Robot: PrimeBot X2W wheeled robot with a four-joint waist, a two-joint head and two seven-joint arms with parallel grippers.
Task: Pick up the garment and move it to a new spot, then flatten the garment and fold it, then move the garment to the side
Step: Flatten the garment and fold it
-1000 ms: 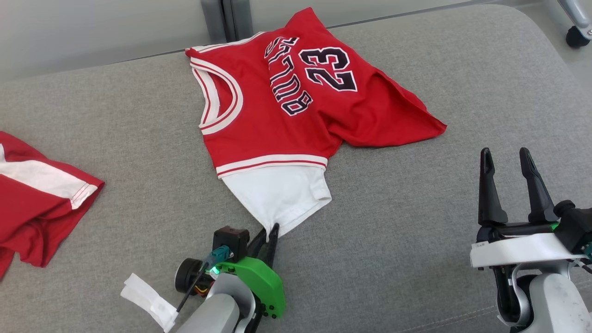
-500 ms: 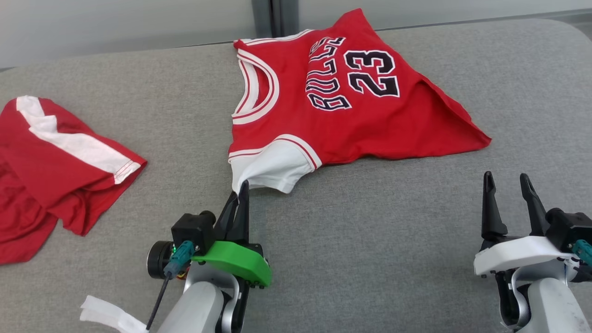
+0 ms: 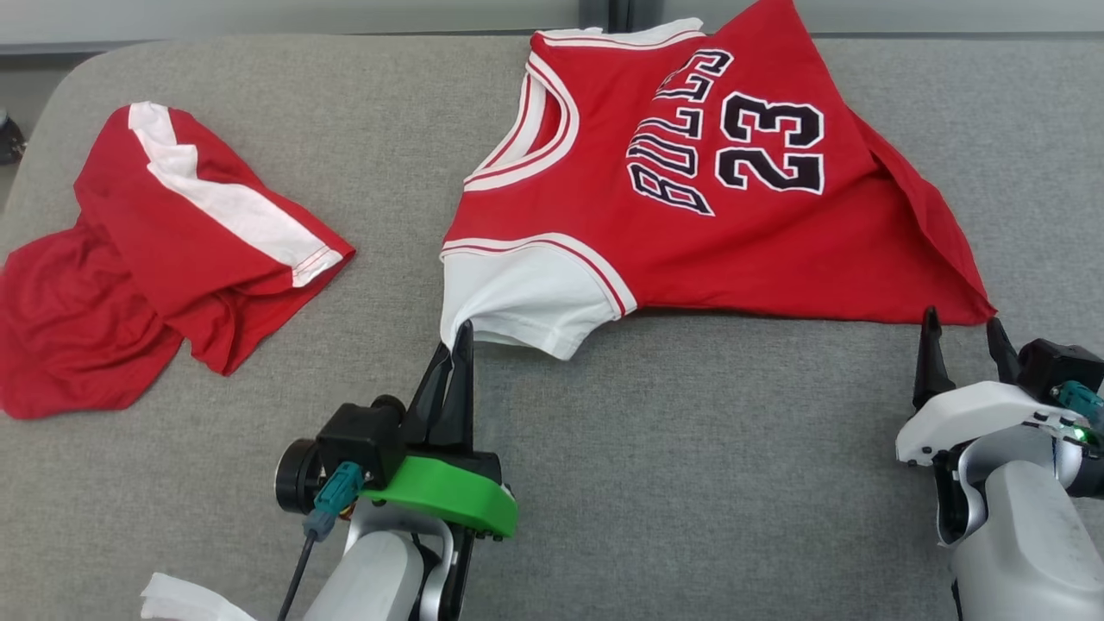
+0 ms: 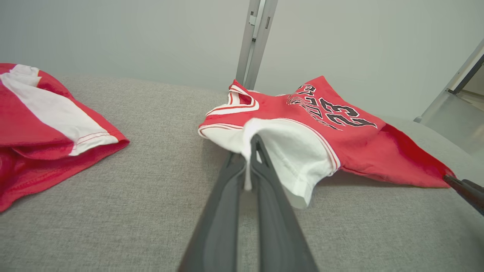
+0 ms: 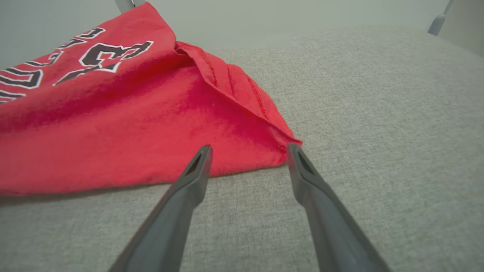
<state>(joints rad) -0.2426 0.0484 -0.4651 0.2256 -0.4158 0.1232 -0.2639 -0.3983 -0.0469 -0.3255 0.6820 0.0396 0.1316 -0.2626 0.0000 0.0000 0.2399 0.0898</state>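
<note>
Head view: left gripper (image 3: 457, 341) is clamping the white sleeve (image 3: 526, 297) of the jersey (image 3: 690, 216), which is lying spread on the grey cushion (image 3: 733, 431); right gripper (image 3: 961, 319) is standing with jaws spread wide, the jersey's red corner (image 3: 970, 306) lying just beyond its tips.

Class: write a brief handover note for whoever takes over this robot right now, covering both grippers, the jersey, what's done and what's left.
Left gripper: shut on the white sleeve of the jersey.
Right gripper: open, tips at the jersey's red corner, not gripping.
Jersey lies rumpled on the grey cushion; another red garment lies to its left.
Done: one grip. Left: close right, lift, move, flatten, fold, set aside.
</note>
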